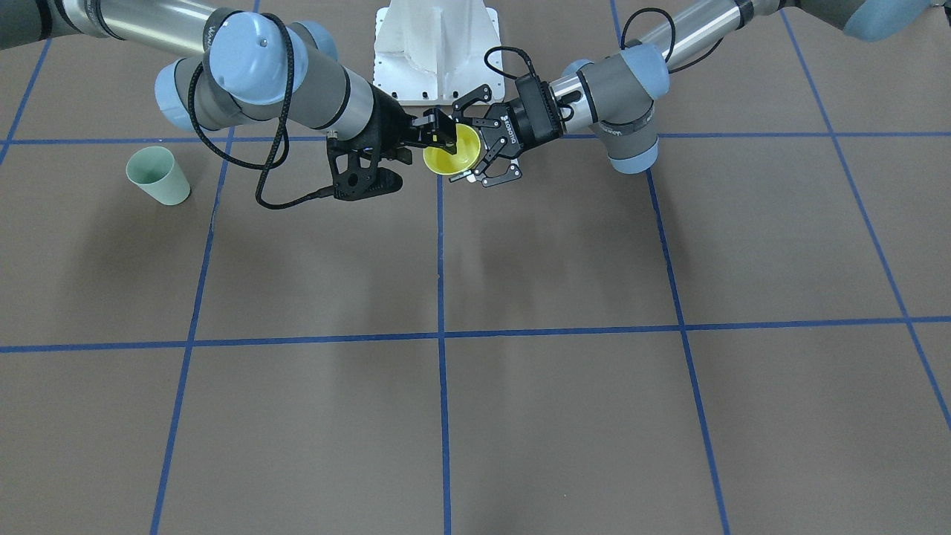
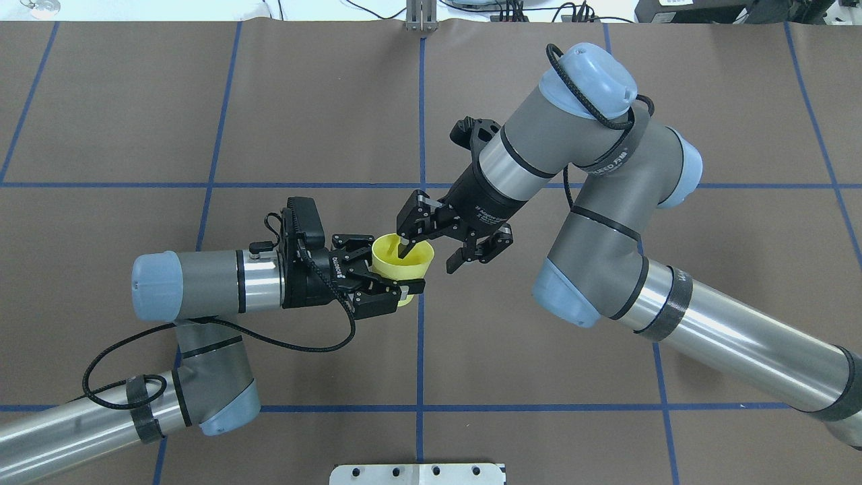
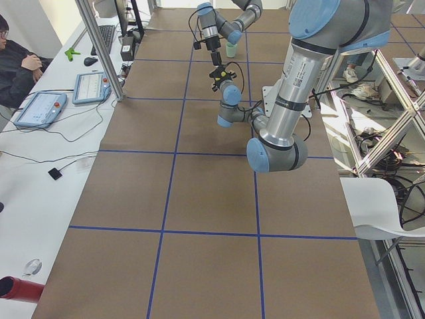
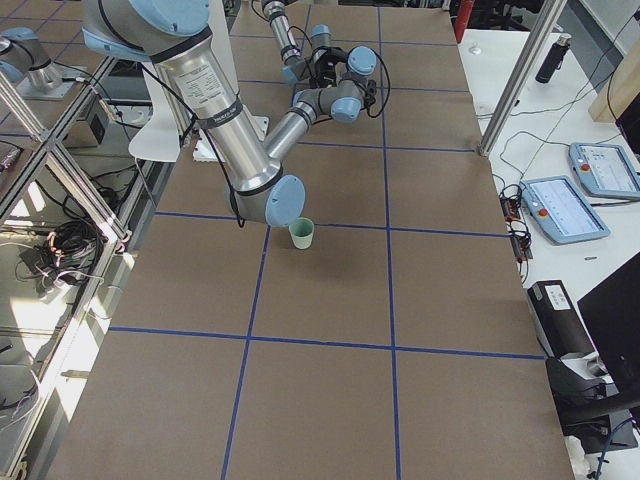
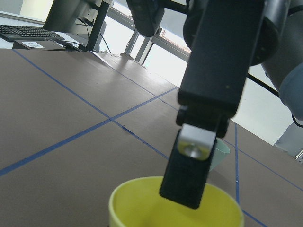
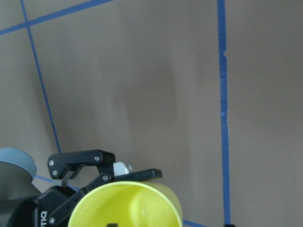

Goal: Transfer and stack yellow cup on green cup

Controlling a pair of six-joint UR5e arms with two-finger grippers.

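Note:
The yellow cup hangs in mid-air, upright, over the table's centre line near the robot base. My left gripper is shut on its lower body from the side. My right gripper is open. One of its fingers reaches down inside the cup and the other stands outside the rim. The cup also shows in the right wrist view. The green cup stands upright on the table, far out on my right side, apart from both grippers. It also shows in the exterior right view.
The white robot base plate lies just behind the grippers. Blue tape lines divide the brown table into squares. In the exterior left view an operator sits at a side desk with tablets.

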